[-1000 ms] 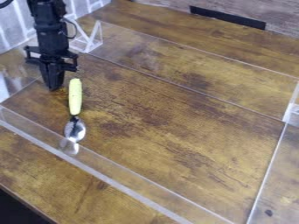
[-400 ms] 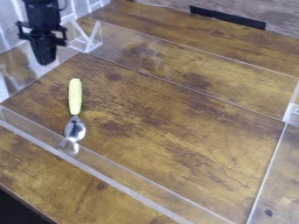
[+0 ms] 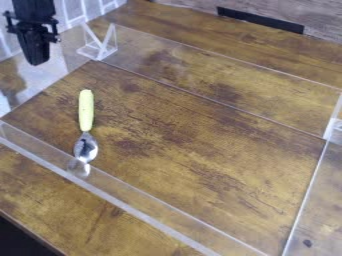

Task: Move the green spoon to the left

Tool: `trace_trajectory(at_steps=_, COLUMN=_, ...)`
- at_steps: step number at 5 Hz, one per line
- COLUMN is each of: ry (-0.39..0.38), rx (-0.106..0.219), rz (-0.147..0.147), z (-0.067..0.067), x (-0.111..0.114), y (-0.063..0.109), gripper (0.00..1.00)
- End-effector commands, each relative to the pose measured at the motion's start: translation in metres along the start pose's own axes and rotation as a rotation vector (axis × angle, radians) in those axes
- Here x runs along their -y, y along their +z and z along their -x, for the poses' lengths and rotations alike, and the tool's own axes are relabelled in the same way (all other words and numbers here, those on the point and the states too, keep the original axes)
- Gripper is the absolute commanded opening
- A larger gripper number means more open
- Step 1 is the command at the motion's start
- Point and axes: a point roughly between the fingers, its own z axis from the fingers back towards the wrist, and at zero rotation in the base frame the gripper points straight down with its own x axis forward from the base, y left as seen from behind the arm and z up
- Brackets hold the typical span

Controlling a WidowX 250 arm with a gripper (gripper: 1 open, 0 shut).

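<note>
The green spoon (image 3: 84,123) lies flat on the wooden table, left of centre, its yellow-green handle pointing away from me and its silver bowl toward the front edge. My black gripper (image 3: 38,58) hangs at the top left, well above and behind the spoon, apart from it. Its fingers are together with nothing between them.
A low clear plastic wall (image 3: 160,215) frames the wooden work area (image 3: 214,130) on all sides. A clear plastic stand (image 3: 96,42) sits at the back left, close to the gripper. A dark slot (image 3: 261,18) shows at the far edge.
The gripper has risen and drawn back to the upper left, away from the spoon's handle. The spoon has stayed in place.
</note>
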Motion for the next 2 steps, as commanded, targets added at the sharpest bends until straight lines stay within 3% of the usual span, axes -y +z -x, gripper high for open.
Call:
trace_trajectory(at_steps=1, ry=-0.002, rx=0.074, rz=-0.051, z=0.0049, x=0.0031, y=0.0316, gripper=0.00)
trace_trajectory(at_steps=2, ry=0.002, rx=0.062, rz=-0.049, z=0.0107, x=0.0066, y=0.0223, gripper=0.00)
